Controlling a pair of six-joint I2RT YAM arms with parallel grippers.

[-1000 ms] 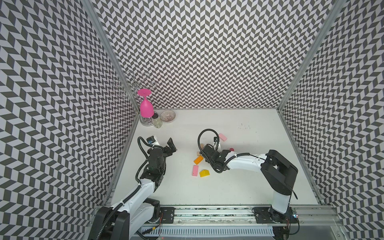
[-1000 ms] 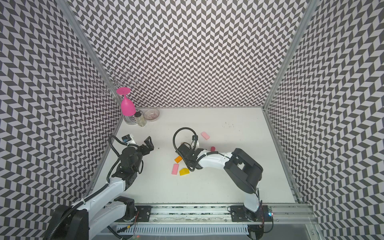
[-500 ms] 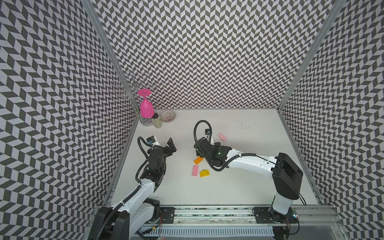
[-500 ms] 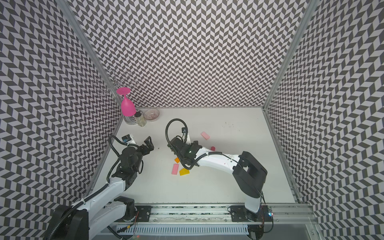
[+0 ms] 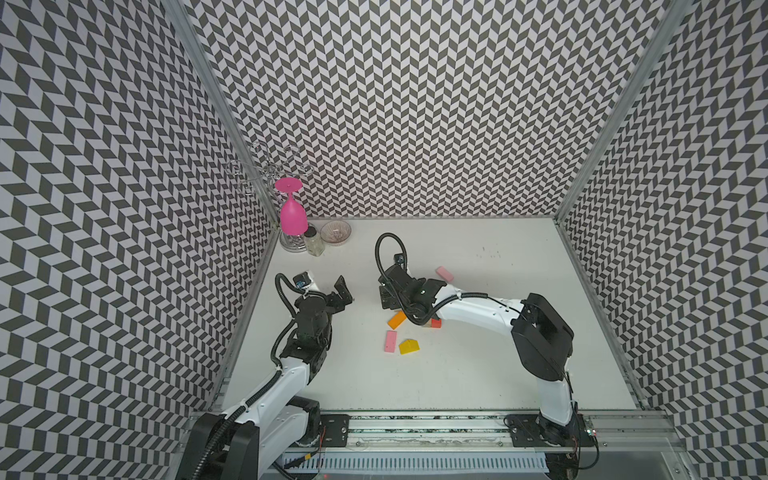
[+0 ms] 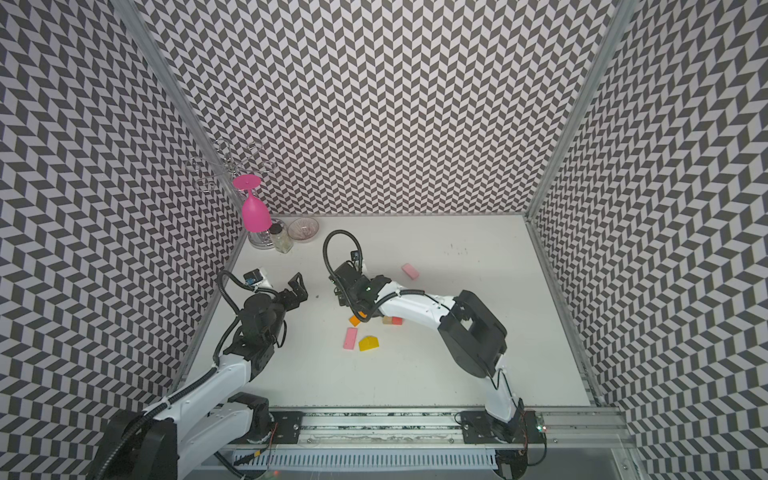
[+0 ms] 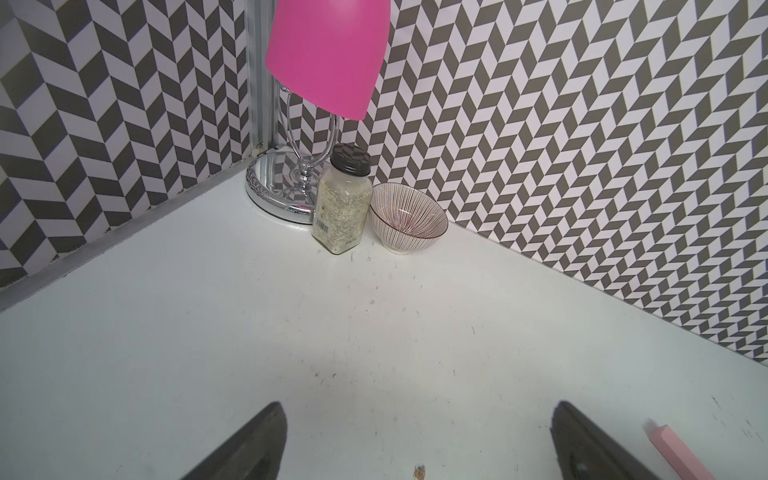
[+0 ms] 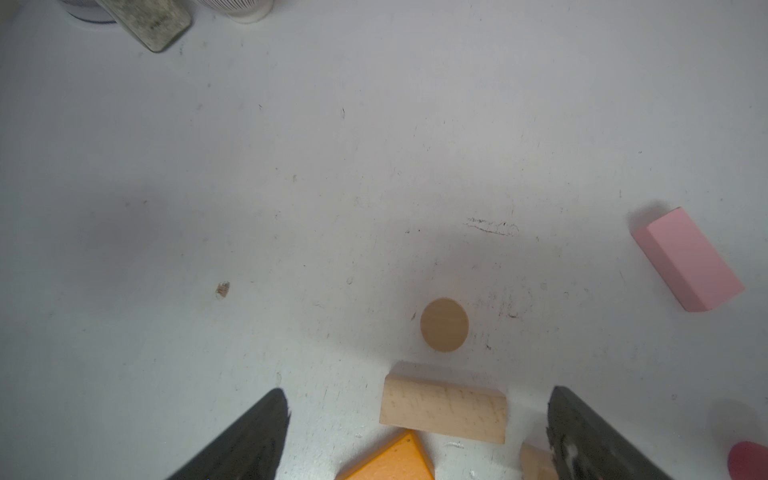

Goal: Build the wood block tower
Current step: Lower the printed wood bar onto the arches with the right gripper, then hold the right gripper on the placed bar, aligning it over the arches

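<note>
Both pincers stand wide apart and empty. The left gripper point(image 7: 415, 449) faces the back left corner of the table point(image 5: 457, 374), well apart from the blocks, with bare table surface between its fingers point(image 7: 249, 444). The right gripper point(image 5: 387, 296) reaches across the middle of the table and sits over the block group. In the right wrist view its fingers point(image 8: 590, 440) are spread, and a tan bar point(image 8: 442, 409) lies on the table in the gap between them, touched by neither. The wood blocks lie loose on the table near its centre. An orange block point(image 5: 397, 320) sits partly under the right arm. A flat pink bar point(image 5: 390, 341) lies just beside the yellow house-shaped block point(image 5: 409, 346). A red block point(image 5: 435, 323) lies beside a tan piece that is mostly hidden by the arm. A second pink block point(image 5: 445, 273) lies apart, farther back. The right wrist view also shows a tan cylinder point(image 8: 444, 325) standing on end near the tan bar. In the back left corner a pink goblet point(image 5: 293, 216) hangs upside down on a chrome stand point(image 7: 278, 191), with a jar point(image 5: 313, 241) and a striped bowl point(image 5: 336, 231) just beside it.
</note>
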